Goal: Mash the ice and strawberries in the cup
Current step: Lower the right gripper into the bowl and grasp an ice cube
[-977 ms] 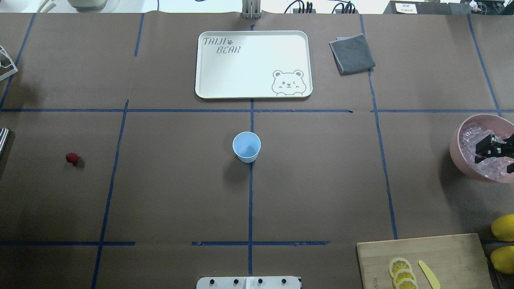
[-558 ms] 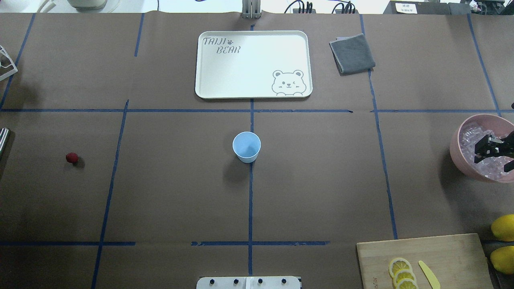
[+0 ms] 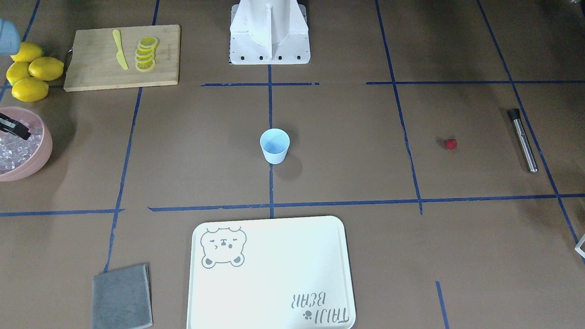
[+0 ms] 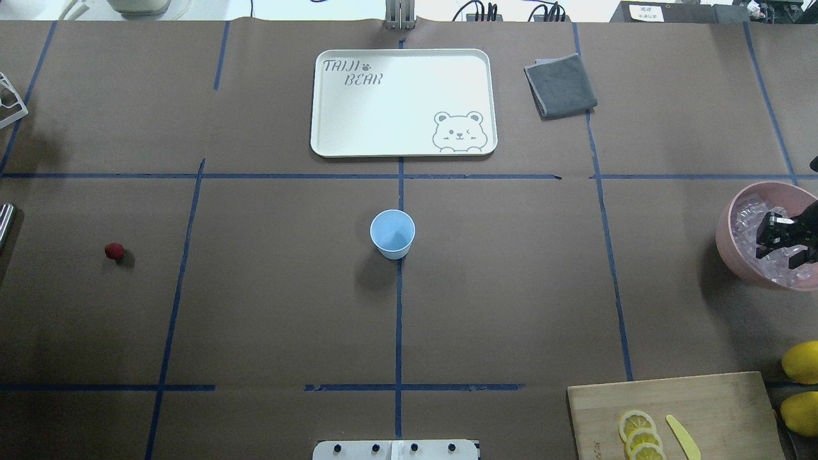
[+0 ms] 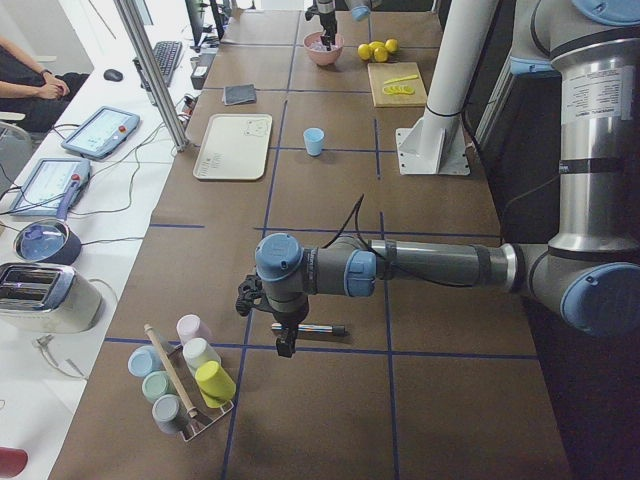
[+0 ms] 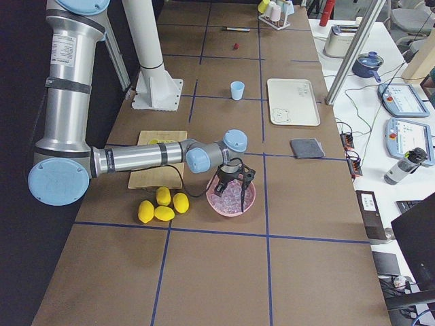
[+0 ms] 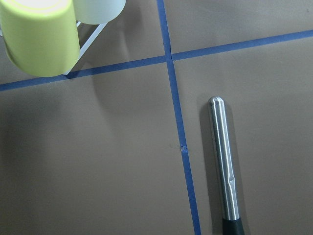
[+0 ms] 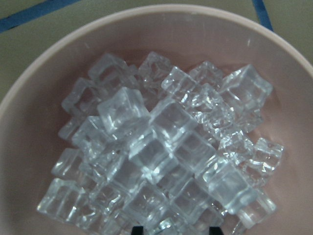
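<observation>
The pink bowl (image 4: 723, 239) and right tool (image 4: 765, 237) run off the overhead view's right edge

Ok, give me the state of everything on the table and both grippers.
cup: upright, empty.
ice: piled in the pink bowl.
strawberry: loose, apart from the cup.
muddler: lying flat.
tray: empty.
right gripper: open, above the ice.
left gripper: above the muddler, open or shut unclear.

Brown desk (image 4: 268, 306) crossed by blue tape lines (image 4: 399, 319). Pale-blue cup (image 4: 392, 233), red strawberry (image 4: 114, 251), pink bowl (image 4: 724, 239) of clear ice (image 8: 161, 147). Cream tray (image 4: 396, 102) bears a grey bear print; grey cloth (image 4: 560, 85); 4 yellow lemons (image 3: 45, 68); silver, black-tipped rod (image 3: 523, 139).
</observation>
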`<state>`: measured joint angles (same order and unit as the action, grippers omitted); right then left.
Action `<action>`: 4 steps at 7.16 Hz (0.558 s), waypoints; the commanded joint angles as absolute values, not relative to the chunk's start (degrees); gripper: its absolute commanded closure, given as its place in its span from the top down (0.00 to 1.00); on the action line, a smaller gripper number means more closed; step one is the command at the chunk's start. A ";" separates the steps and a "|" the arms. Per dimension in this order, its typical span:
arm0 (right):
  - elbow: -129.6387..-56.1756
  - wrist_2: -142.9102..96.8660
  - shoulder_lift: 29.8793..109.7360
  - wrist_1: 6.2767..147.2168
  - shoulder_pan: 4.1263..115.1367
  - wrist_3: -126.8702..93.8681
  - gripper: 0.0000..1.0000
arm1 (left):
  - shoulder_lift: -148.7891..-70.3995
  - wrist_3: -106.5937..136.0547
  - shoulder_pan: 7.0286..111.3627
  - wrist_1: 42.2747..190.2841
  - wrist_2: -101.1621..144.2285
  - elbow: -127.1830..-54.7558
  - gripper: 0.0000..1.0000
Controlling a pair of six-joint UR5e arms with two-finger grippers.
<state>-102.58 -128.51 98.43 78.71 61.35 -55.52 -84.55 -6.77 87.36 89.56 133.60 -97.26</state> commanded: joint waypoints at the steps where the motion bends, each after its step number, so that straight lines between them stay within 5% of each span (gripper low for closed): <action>1: -102.92 -128.67 98.44 78.66 61.35 -56.68 0.22 | -84.55 -6.77 87.36 89.56 133.59 -97.38 1.00; 2: -103.09 -128.67 98.35 78.66 61.35 -56.69 0.06 | -84.55 -6.77 87.36 89.56 133.59 -97.38 1.00; 4: -103.45 -129.28 97.04 78.75 61.52 -56.69 0.00 | -84.55 -6.77 87.36 89.56 133.59 -97.38 1.00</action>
